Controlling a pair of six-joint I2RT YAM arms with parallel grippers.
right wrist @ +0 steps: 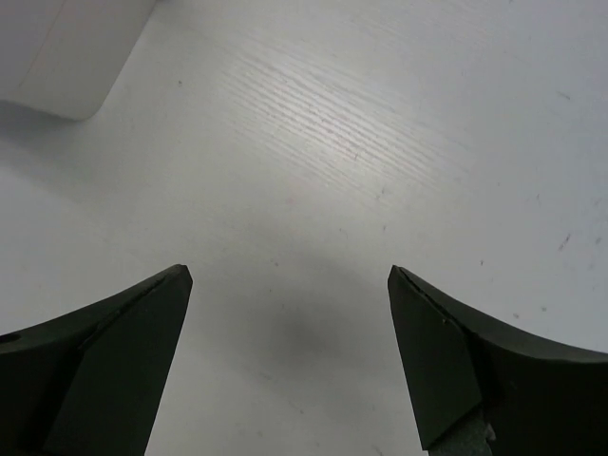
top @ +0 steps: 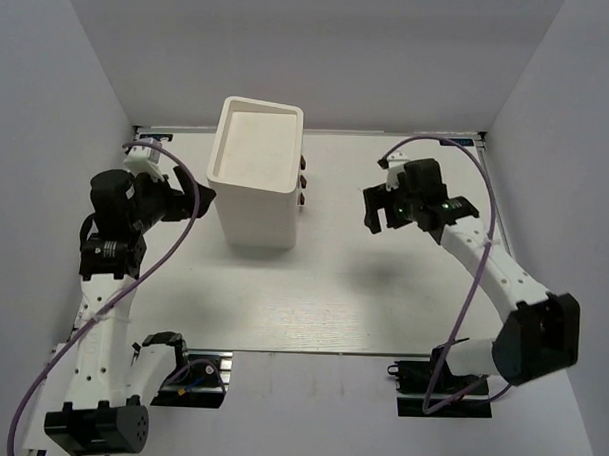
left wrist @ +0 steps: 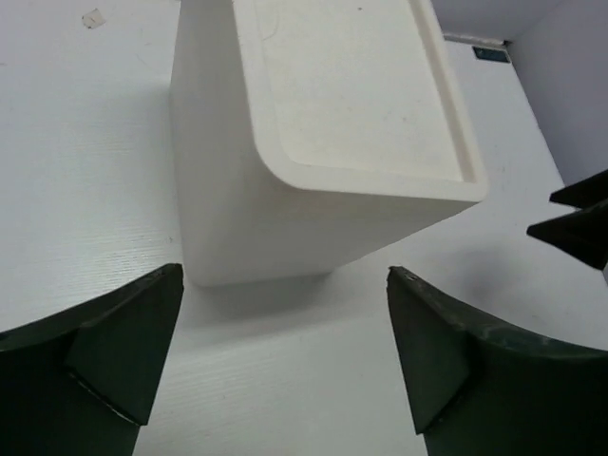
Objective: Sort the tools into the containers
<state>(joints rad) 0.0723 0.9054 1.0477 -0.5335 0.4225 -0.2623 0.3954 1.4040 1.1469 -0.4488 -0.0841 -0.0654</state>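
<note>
lettering on the upper-right sticker (left wrist: pixel 492 54) is too small for us; left gripper (top: pixel 192 197) and right gripper (top: pixel 371 212) hover spread, flanking the cabinet (top: pixel 254 176)

table (top: pixel 382 291): white, faint wood-grain, a few small dark specks
surround: white wall panels (top: pixel 48 129) on L, R + far side
on table: tall white boxy cabinet (top: pixel 254 181)
cabinet pos: far half, left of centre, upright, base flat on table
cabinet top: shallow recess w/ raised rim, rounded corners
knobs (top: pixel 303 183): small, dark, stacked on cabinet's R face
near edge: left arm base (top: pixel 194 369) + right arm base (top: pixel 444 388), well apart
</note>
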